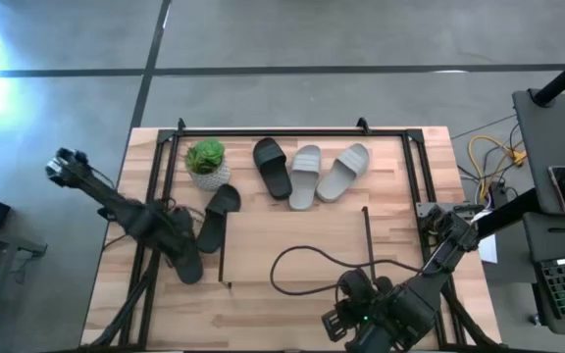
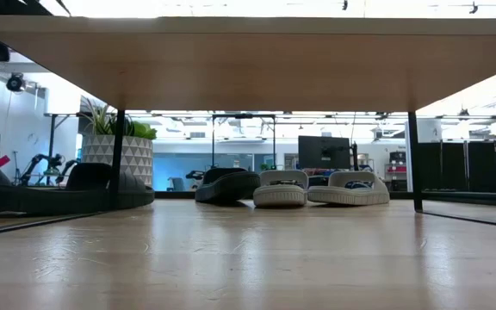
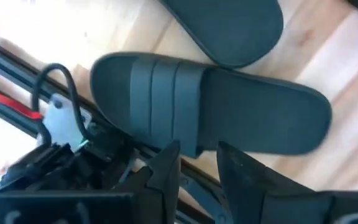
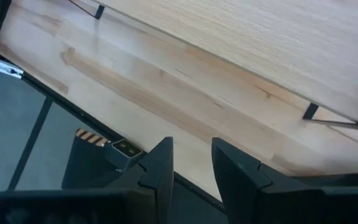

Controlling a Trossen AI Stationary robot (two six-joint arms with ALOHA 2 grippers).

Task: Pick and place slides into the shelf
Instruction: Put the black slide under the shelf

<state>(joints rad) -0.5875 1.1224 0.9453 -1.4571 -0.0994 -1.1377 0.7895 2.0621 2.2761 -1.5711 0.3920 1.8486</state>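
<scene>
A black slide (image 3: 210,112) lies flat on the table at the left, beside the table's black rail. My left gripper (image 3: 199,155) points down over that slide's long edge, by the strap, fingers apart. A second black slide (image 1: 219,216) lies just beyond it. One black slide (image 1: 271,167) and two light grey slides (image 1: 305,176) (image 1: 344,172) lie side by side at the far middle. The shelf (image 1: 292,230) stands at the table's middle. My right gripper (image 4: 191,162) hovers open over the table's near right part, with nothing between its fingers. My left gripper comes from above, and its fingertips (image 3: 169,155) are over the black slide's long side edge (image 3: 197,146) in view, next to the broad strap. I cannot tell how high they are or whether they touch it. The slide lies flat on its sole on the table.
A small potted plant (image 1: 207,162) stands at the far left, close to the second black slide. A black cable (image 1: 312,267) loops over the shelf's plank near my right arm. Black rails (image 1: 160,186) frame the tabletop. In the low view the plank (image 2: 248,60) spans overhead.
</scene>
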